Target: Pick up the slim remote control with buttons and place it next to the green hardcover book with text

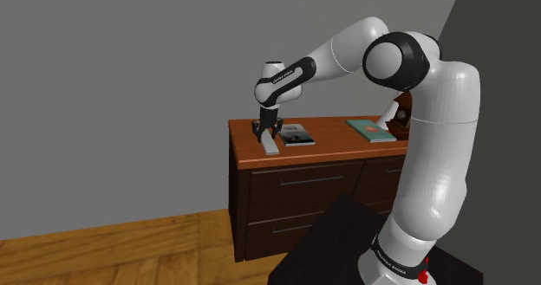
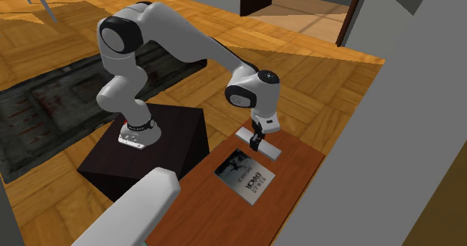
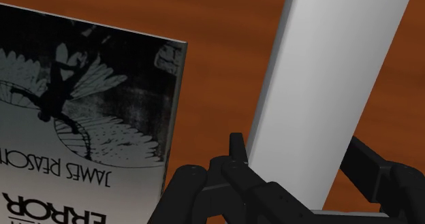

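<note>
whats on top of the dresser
A white remote in the gripper, a dark book beside it, and a green book further along. The arm covers the far end of the dresser, where a brown-and-white thing is partly hidden.

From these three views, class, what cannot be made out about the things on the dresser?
Remote: any buttons; drawn plain white, far end cut off by the wrist view's edge.
Green book: cover text too small in the shoulder view.
Grey book: title cut off by the wrist view's edge.
</note>
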Robot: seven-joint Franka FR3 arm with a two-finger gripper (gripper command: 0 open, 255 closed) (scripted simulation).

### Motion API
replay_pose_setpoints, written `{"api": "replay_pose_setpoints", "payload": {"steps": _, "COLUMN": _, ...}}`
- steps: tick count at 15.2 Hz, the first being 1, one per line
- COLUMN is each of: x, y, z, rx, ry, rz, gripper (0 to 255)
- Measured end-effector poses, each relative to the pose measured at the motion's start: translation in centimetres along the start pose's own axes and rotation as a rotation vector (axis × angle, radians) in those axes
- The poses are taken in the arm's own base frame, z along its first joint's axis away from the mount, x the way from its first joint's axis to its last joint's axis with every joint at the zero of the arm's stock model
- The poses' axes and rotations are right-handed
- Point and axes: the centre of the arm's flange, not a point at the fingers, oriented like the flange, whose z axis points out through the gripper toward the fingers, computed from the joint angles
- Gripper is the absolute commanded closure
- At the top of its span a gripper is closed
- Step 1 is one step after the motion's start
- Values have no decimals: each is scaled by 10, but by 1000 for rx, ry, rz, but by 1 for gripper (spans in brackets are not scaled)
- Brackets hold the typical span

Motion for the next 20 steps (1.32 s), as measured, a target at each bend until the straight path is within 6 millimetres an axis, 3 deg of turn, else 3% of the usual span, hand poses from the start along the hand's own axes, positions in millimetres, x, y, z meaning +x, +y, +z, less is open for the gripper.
{"api": "replay_pose_setpoints", "payload": {"steps": 5, "x": 1, "y": 0, "z": -10, "rx": 0, "ry": -1, "rz": 0, "gripper": 255}}
{"api": "replay_pose_setpoints", "payload": {"steps": 20, "x": 1, "y": 7, "z": -86, "rx": 0, "ry": 0, "rz": -1, "gripper": 255}}
